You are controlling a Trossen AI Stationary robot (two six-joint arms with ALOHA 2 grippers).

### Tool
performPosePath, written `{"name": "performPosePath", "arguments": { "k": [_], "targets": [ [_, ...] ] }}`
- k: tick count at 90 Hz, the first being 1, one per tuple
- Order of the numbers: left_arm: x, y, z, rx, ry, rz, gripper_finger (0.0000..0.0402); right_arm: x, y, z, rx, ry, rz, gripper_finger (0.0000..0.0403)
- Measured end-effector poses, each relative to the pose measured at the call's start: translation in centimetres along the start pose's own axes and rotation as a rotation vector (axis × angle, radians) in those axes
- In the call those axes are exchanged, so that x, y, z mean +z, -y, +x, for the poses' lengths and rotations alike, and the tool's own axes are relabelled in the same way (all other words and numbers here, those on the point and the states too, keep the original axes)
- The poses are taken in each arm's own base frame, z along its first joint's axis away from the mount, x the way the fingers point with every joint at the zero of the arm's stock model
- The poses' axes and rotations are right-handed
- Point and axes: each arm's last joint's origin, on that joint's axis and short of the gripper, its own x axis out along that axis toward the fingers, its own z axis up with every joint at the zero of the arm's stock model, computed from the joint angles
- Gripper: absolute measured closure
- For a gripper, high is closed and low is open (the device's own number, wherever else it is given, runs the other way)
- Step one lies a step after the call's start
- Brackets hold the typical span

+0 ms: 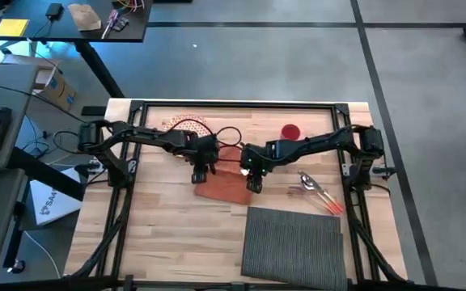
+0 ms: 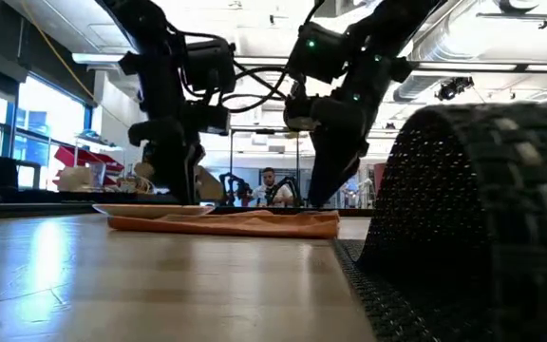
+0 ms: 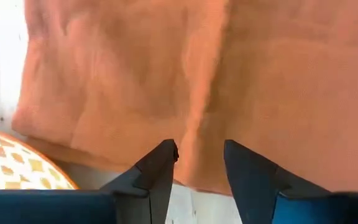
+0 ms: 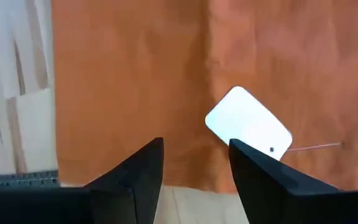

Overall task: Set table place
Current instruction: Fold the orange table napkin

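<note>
An orange folded napkin (image 1: 225, 187) lies flat on the table (image 1: 160, 234) near its middle. My left gripper (image 1: 201, 176) stands open, fingers pointing down, over the napkin's left edge (image 3: 185, 180). My right gripper (image 1: 254, 184) stands open over the napkin's right part, beside a white tag (image 4: 248, 127) on the cloth. The dark grey ribbed placemat (image 1: 294, 246) lies at the near right, apart from both grippers. The round red-patterned plate (image 1: 186, 128) rests behind the napkin at the far left. My left gripper points down at the napkin's edge (image 3: 185, 180) with open fingers on either side of a fold line; whether the fingertips touch the cloth I cannot tell. My right gripper points down close to the napkin (image 4: 135, 93) with open fingers; whether it touches I cannot tell.
A small red round thing (image 1: 290, 131) stands at the far right. Cutlery with orange-red handles (image 1: 320, 192) lies right of the napkin, above the placemat. The black rail frame (image 1: 233, 103) edges the table. A dark desk with clutter (image 1: 63, 20) stands beyond the far left.
</note>
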Motion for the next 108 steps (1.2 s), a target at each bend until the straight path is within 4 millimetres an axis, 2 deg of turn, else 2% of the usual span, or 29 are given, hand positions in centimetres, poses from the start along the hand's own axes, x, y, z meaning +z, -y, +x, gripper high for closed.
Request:
{"name": "performPosePath", "arguments": {
  "k": [23, 41, 49, 63, 84, 108],
  "targets": [
    [-0.1, 0.1, 2.5, -0.063, -0.054, 0.015, 0.0276, -0.7, 0.5, 1.9, -0.004, -0.067, 0.023, 0.0238],
    [-0.2, 0.3, 3.1, -0.082, -0.075, -0.002, 0.0303, -0.7, 0.5, 2.3, -0.007, -0.075, 0.071, 0.0238],
    [-0.2, 0.3, 2.9, -0.083, -0.07, -0.006, 0.0317, -0.7, 0.4, 1.7, 0.02, -0.077, 0.088, 0.0238],
    [-0.2, 0.4, 2.8, -0.084, -0.075, -0.027, 0.0324, -0.4, 0.2, -0.4, 0.035, -0.053, 0.114, 0.0238],
    [-0.3, 0.4, 2.8, -0.082, -0.08, -0.054, 0.0295, -0.8, 0.4, -0.1, -0.018, -0.085, 0.093, 0.0238],
    [-0.5, 0.4, 1.5, -0.067, -0.073, -0.043, 0.0257, -1.1, 0.8, 2.1, -0.016, -0.117, 0.075, 0.024]
  ]
}}
